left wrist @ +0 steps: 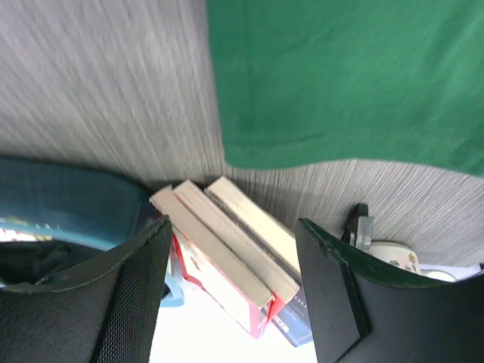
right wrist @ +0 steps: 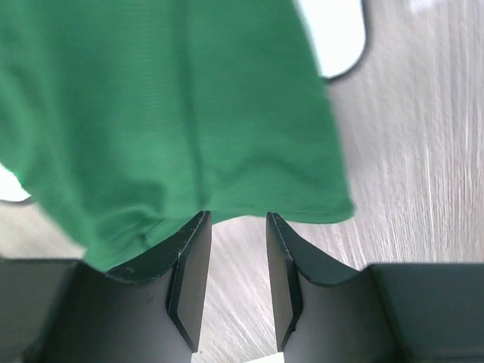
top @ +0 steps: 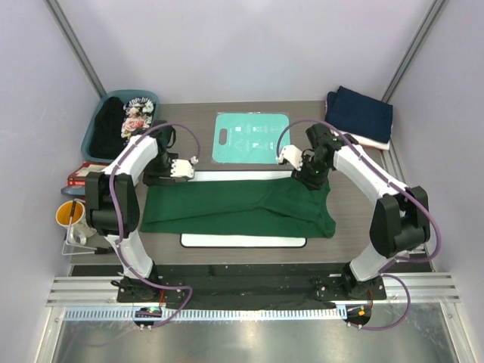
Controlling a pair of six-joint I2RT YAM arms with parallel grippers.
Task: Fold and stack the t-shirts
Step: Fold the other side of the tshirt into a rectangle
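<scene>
My left hand (top: 184,167) is hanging partly open and holding nothing. My right hand (top: 292,156) is standing partly open and holding nothing too. The green shirt (top: 238,206) is lying flat on the desk (top: 355,219), stretching long from left to right. Both hands are hovering at its far edge, one by each end. I think each is equally near its own end.

teal board (top: 250,138): table rear centre | whiteboard (top: 243,241): near edge | books (top: 82,175), yellow mug (top: 69,215): left
</scene>
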